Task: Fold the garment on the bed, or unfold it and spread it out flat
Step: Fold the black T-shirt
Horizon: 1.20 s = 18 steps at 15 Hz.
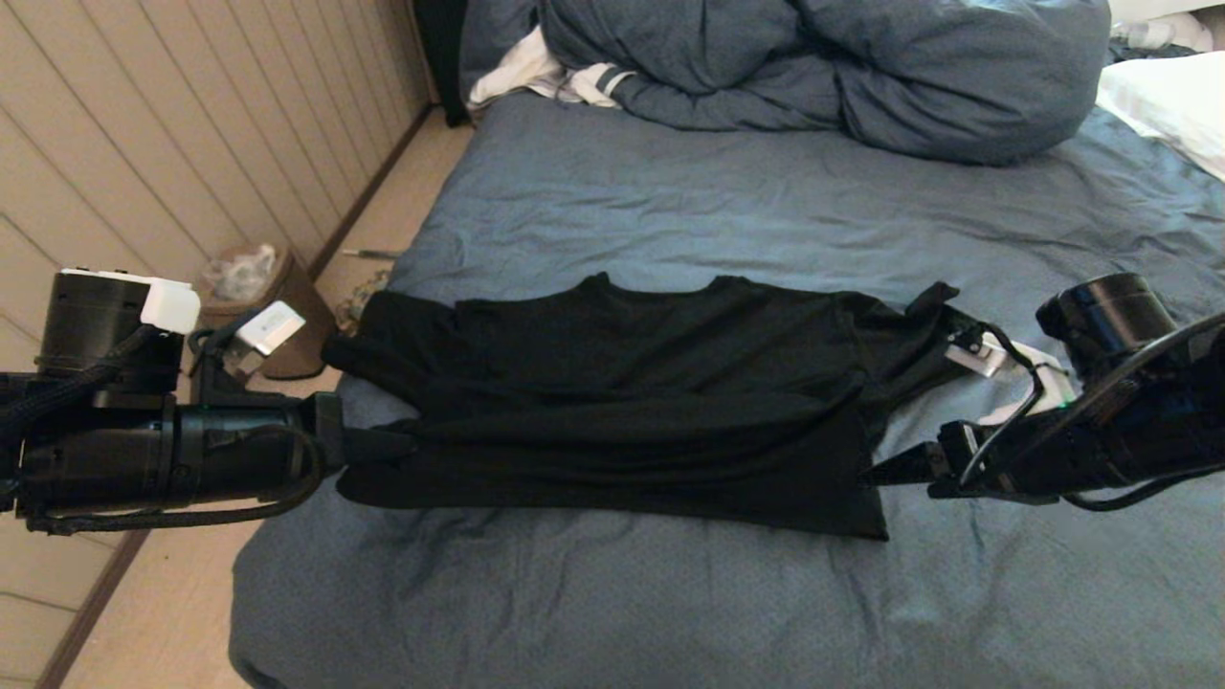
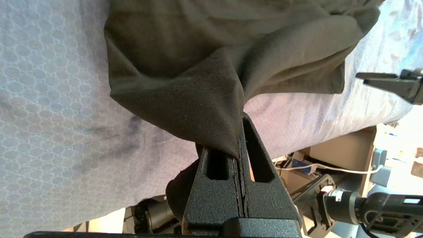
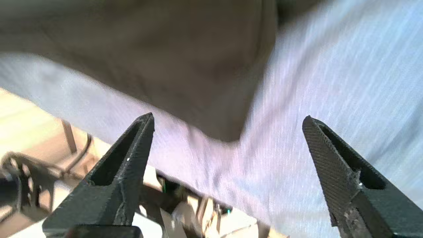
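Two tools flank the shirt, one at each end. The left tool (image 2: pixel 238 138) is clamped tight on a corner of the garment (image 1: pixel 632 392), black cloth pinched between its closed jaws at the bed's left edge, where the fabric reaches the drop to the floor. The right tool (image 3: pixel 228 132) stands with its jaws spread wide and nothing between them (the right wrist view is smeared with motion); the shirt's near right corner lies just ahead of the fingertips, apart from them.

Outward from the tools, the garment lies across the near half of the bed (image 1: pixel 612 201), plain black side up, its long axis running from the left edge toward the right, so that it spans the gap between both arms. It looks folded over on itself, with a sleeve bunched at its right end near the right arm. Beyond it come bare blue sheet, then the duvet (image 1: pixel 823 67) heaped at the far edge and a white pillow (image 1: pixel 1172 100) at the far right corner.

My judgement: the right arm is nearer the loose corner, which lies toward the bed's middle from its open jaws.
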{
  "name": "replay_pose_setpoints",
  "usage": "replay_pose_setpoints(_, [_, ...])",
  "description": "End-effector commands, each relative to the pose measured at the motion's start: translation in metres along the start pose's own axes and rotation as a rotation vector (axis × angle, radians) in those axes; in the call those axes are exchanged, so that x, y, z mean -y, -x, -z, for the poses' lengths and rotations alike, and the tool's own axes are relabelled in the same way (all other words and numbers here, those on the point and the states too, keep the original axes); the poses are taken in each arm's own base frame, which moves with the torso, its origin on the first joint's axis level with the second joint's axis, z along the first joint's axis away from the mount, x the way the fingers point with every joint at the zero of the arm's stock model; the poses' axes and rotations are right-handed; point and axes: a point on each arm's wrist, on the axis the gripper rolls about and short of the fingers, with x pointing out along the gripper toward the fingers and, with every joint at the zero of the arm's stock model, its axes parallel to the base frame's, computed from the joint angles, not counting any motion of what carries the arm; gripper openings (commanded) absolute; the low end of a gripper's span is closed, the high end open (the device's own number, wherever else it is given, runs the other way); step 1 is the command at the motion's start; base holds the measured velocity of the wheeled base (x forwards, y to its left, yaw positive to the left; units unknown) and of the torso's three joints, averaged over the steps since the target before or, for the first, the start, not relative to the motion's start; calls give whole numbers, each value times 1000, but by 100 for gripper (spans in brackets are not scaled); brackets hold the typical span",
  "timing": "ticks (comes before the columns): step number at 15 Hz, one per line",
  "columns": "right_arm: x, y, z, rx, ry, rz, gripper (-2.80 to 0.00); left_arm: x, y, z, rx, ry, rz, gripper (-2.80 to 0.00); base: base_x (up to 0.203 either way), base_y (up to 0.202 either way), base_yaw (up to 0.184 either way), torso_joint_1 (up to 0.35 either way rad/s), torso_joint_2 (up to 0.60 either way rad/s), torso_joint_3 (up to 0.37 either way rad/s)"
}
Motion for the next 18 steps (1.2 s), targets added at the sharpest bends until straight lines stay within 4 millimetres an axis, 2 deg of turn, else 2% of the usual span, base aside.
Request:
replay_pose_setpoints(1, [1,-11,7,-51,-10,-9,0,-1,-2,0,-7,7,0,-280,0,0,0,0,0,0])
replay_pose_setpoints(5, [8,-34,2,-82,-25,-9,0,-2,-3,1,-12,8,1,-280,0,0,0,0,0,0])
replay_pose_setpoints(10, [7,-58,-2,-110,-5,-24,0,-2,-3,1,-13,9,0,-280,0,0,0,0,0,0])
replay_pose_setpoints(14, [2,-66,-8,-108,14,-36,0,-3,-6,1,-24,13,7,-280,0,0,0,0,0,0])
replay_pose_setpoints(15, [1,-65,-8,-105,17,-37,-280,-3,-6,1,-24,13,7,-280,0,0,0,0,0,0])
replay_pose_setpoints(18, [0,-61,-7,-97,21,-39,-280,-4,-6,1,-26,14,6,-280,0,0,0,0,0,0])
